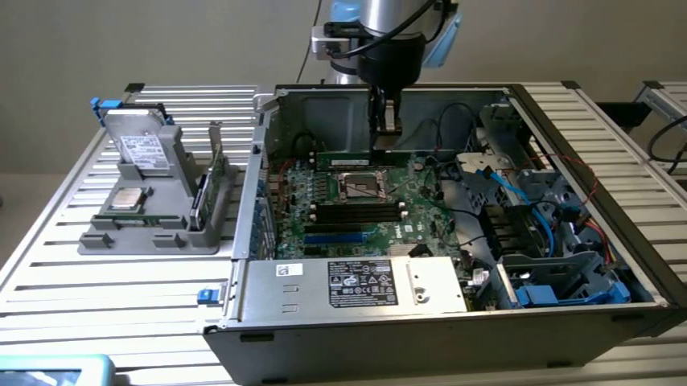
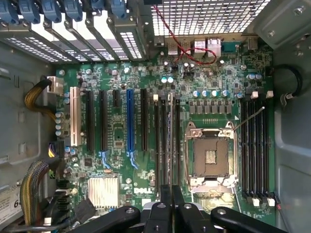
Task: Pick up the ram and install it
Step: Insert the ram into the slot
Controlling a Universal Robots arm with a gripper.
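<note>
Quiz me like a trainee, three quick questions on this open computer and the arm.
1. True or false: the gripper is shut on the ram.
2. The ram hangs: A) over the motherboard inside the case; B) over the slatted table outside; C) flat on the white label.
3. Fill in: the grey stand sits on the exterior view's ____ of the case.
Key: 1 true; 2 A; 3 left.

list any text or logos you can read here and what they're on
"DELL": white print on the green motherboard.
"6": on a white sticker by the cables, rest cut off.
Label on the metal cover: too small to read.
Drive label in the grey holder: blurred, unreadable.
</note>
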